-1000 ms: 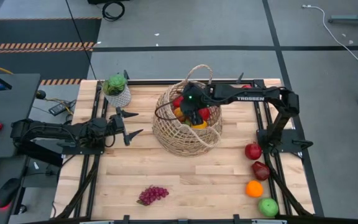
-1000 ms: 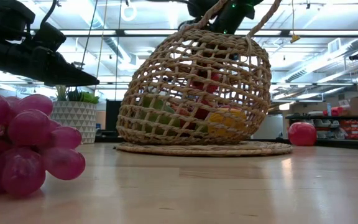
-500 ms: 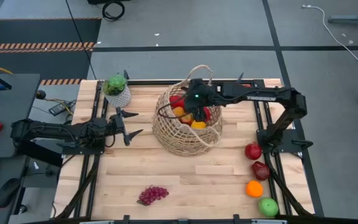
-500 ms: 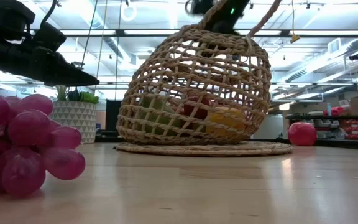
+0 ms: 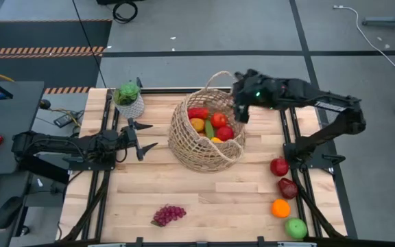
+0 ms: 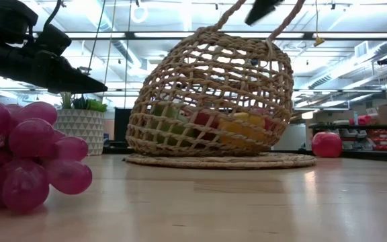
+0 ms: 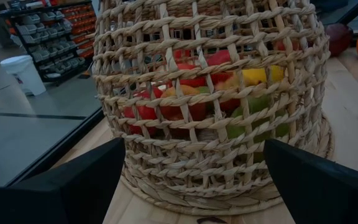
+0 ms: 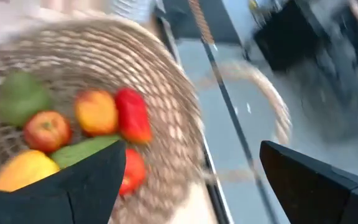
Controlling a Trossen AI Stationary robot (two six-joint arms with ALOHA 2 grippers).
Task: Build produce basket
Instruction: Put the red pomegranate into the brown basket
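Beside basket (image 5: 201,147): four loose fruits, one grape bunch (image 5: 169,215).

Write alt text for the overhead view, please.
A wicker basket holding fruit sits mid-table, the right tool open just above its rim. The left tool waits open beside it; grapes and four fruits remain outside.

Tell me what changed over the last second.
The right gripper rose out of the basket and pulled back past its right rim, open and empty; a red apple it left now lies among the produce inside. The left gripper, grapes and the four fruits along the right edge stayed put.
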